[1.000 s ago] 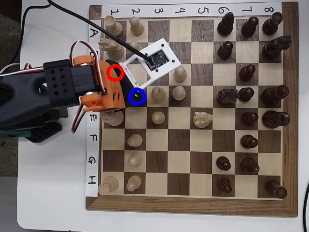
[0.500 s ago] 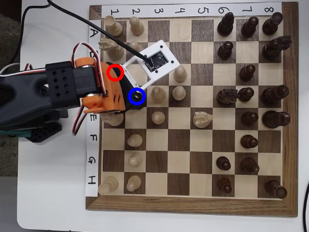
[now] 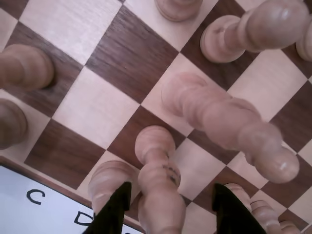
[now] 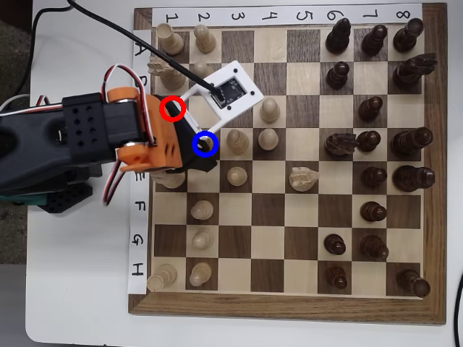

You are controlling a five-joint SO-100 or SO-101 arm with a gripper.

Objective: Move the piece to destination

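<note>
The pincer (image 3: 168, 195) stands with its two black fingertips apart on either side of the piece (image 3: 157, 175), and no contact is clear in the wrist view, so it looks open around the bishop rather than clamped on it. In the overhead view the arm covers the piece; the pincer (image 4: 197, 148) sits right at the blue ring (image 4: 205, 144) that marks the destination.

To do this step well (it looks like the set-down or release), the piece should stand upright and centred on its dark square before the arm lifts straight up.

Room is tight. In the wrist view a round-based light piece (image 3: 108, 183) stands just beside the piece's left, and a tall light piece (image 3: 222, 119) leans across the picture just beyond it on the right, with another one (image 3: 246, 34) further off. The board edge (image 3: 58, 178) and the lettered strip (image 3: 34, 207) lie near, so any sideways drift risks a knock; above is the open way out.
</note>
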